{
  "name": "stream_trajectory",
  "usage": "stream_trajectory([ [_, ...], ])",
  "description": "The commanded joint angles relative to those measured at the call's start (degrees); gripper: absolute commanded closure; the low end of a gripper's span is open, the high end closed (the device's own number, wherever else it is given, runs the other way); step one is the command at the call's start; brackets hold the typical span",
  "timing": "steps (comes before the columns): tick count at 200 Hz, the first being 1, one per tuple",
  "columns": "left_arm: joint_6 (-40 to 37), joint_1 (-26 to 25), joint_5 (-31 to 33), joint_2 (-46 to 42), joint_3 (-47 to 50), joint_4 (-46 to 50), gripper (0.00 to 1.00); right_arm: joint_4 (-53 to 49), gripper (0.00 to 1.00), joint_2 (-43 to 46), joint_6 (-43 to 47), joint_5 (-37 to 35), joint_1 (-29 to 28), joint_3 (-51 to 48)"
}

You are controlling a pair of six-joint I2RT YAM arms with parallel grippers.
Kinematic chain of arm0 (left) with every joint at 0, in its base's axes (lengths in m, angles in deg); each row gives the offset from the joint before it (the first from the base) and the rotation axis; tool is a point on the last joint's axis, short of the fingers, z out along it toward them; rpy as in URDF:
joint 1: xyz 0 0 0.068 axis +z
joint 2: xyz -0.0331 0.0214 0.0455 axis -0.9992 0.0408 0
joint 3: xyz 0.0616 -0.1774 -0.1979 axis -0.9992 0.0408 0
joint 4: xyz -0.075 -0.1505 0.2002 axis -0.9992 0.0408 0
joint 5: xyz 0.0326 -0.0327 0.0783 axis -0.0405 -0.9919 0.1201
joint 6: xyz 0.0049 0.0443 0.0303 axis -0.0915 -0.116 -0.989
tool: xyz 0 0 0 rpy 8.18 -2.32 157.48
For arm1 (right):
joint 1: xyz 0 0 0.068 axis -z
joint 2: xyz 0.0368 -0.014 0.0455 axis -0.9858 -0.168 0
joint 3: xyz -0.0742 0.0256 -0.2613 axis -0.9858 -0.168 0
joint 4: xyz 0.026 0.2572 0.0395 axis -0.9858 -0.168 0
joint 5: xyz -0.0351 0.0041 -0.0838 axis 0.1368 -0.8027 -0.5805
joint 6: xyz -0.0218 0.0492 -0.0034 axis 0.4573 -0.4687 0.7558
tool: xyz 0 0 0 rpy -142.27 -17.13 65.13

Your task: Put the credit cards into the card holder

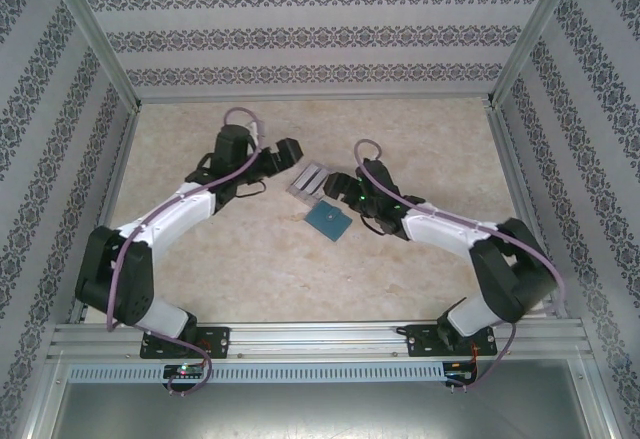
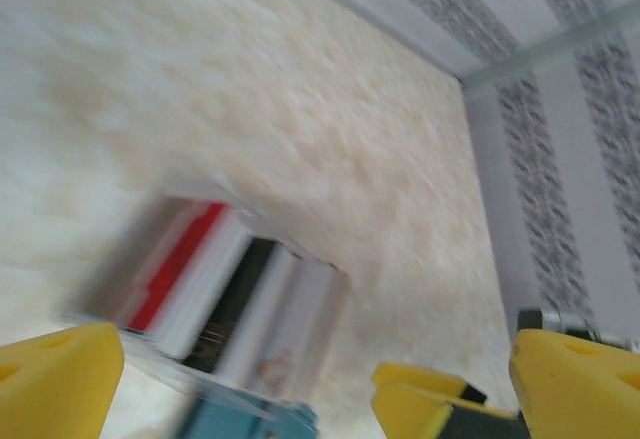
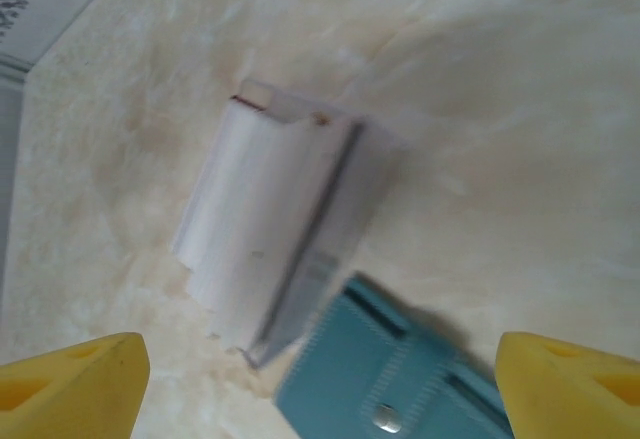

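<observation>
Nothing is going in yet: credit cards (image 2: 180, 264) are sitting in the clear stand (image 3: 270, 219) just beside the folded card holder (image 3: 400, 384), left gripper (image 2: 315, 379) and right gripper (image 3: 320, 379) are hanging near it, jaws wide, holding nothing.

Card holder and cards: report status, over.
Left gripper open, empty. Right gripper open, empty, by card holder. Credit cards in clear stand beside it.

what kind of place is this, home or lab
Probably a robot test enclosure, not a home: patterned wall panels on an aluminium frame box in a marble-look table, with a left arm and right arm bolted at its near edge.
</observation>
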State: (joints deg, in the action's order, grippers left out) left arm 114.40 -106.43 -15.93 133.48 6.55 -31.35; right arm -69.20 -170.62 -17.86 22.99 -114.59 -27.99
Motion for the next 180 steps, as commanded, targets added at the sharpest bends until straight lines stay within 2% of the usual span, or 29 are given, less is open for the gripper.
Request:
stream_trajectory([
  [1,-2.78,4.15,5.1,-3.21,-1.22,10.75,0.01,4.08,0.13,-4.15,0.9,0.55,-2.27,5.25],
  [19,-3.37,6.68,7.01,-6.1,0.66,13.54,0.01,5.42,0.16,-7.97,8.43,0.64,-3.88,6.69],
  [34,-3.87,8.36,6.24,-8.51,2.2,15.31,0.01,4.28,0.24,-10.58,16.73,0.66,-5.26,8.25],
  [54,-4.45,8.76,5.74,-11.59,3.99,16.05,0.01,-1.51,0.26,-12.76,27.49,-8.12,-8.16,9.93],
  [81,-7.91,8.78,6.82,-12.67,6.91,15.88,0.01,-3.11,0.27,-14.13,33.44,-13.01,-8.18,9.21],
  [99,-9.57,8.74,7.11,-12.55,7.39,14.69,0.01,-5.44,0.26,-15.28,33.81,-14.95,-6.95,10.76],
  [118,-8.9,8.74,6.95,-12.94,11.58,7.64,0.01,-3.16,0.26,-17.0,34.97,-15.72,-5.7,11.22],
  [151,-7.67,8.06,6.69,-15.53,23.31,-7.16,0.0,-5.65,0.27,-17.51,34.43,-20.76,-3.82,14.43],
  [167,-8.52,6.53,10.27,-15.62,28.16,-14.15,0.01,-4.13,0.21,-16.72,33.79,-22.88,-2.22,13.9],
  [180,-8.52,5.73,10.52,-14.7,30.81,-19.37,0.01,-8.15,0.17,-16.96,33.26,-25.39,-0.15,16.07],
])
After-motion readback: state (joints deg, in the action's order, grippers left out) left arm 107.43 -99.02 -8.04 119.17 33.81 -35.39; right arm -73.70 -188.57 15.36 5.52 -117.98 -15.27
